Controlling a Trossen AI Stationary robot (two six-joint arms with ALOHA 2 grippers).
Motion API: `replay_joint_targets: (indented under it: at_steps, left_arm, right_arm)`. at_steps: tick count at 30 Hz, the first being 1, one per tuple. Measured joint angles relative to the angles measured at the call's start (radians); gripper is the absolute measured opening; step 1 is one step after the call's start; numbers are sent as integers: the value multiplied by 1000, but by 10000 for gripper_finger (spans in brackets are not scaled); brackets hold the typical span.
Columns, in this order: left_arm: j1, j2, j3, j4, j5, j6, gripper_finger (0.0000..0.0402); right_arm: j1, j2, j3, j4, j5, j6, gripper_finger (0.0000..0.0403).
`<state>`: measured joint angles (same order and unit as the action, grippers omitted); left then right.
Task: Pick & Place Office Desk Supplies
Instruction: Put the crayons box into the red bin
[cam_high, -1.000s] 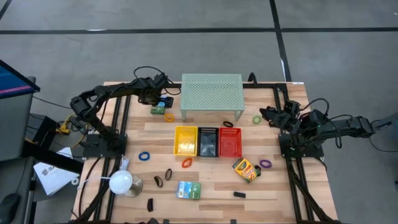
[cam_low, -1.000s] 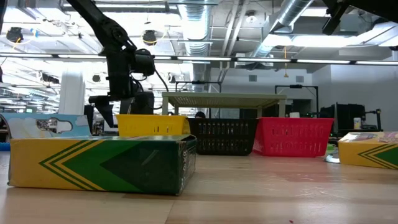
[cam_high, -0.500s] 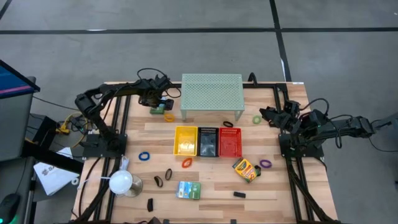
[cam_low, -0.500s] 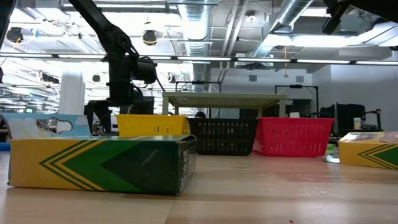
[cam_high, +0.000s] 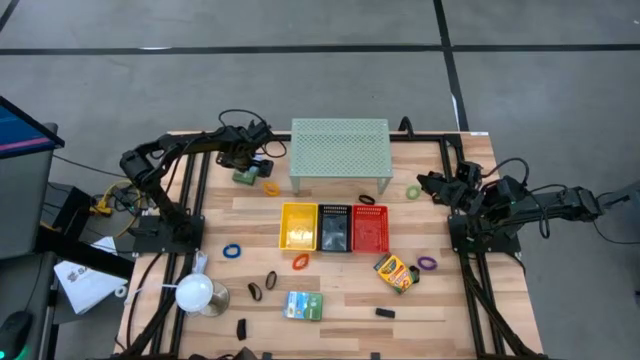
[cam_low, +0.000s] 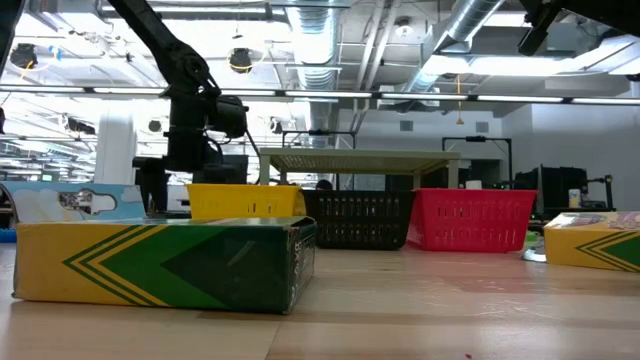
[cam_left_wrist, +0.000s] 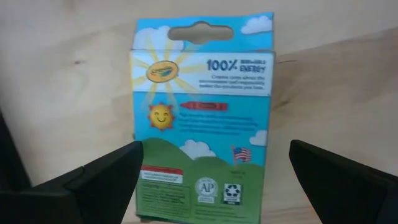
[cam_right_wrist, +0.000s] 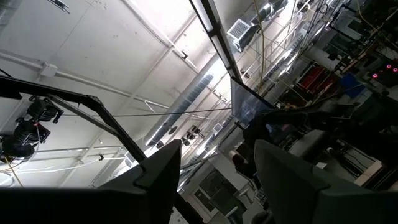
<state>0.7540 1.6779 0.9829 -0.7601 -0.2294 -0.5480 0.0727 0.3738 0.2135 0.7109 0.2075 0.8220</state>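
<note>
A crayon box (cam_left_wrist: 202, 118) lies flat on the wood with its blue-and-green back up, near the table's far left (cam_high: 243, 178). My left gripper (cam_left_wrist: 216, 180) (cam_high: 251, 163) hangs over it, open, one finger on each side of the box's lower end. Whether the finger by the box's edge touches it, I cannot tell. My right gripper (cam_high: 424, 186) waits open above the table's right side, and its wrist camera looks up at the ceiling. An orange ring (cam_high: 272, 187) lies beside the box. A second crayon box (cam_high: 395, 272) and a green-white box (cam_high: 304, 305) lie nearer.
Yellow (cam_high: 299, 227), black (cam_high: 333, 227) and red (cam_high: 370, 228) bins stand mid-table, with the pale green mesh shelf (cam_high: 340, 150) behind them. Blue (cam_high: 232, 250), red-orange (cam_high: 300, 262), purple (cam_high: 427, 264) and green (cam_high: 413, 190) rings, several black clips and a white lamp (cam_high: 198, 293) are scattered about.
My left gripper has moved a little toward the table's left side and come down over the crayon box at the far left. The right arm has kept still.
</note>
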Motion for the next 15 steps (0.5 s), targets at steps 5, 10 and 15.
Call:
replay_joint_targets:
  at_steps: [5, 10, 15]
  left_arm:
    - [0, 0, 0, 0, -35, 18, 400]
    - [0, 0, 0, 7, -35, 28, 400]
    - [0, 0, 0, 8, -31, 29, 400]
  right_arm:
    - [0, 0, 0, 0, 0, -2, 201]
    - [0, 0, 0, 0, 1, -2, 201]
    - [0, 0, 0, 0, 1, -2, 201]
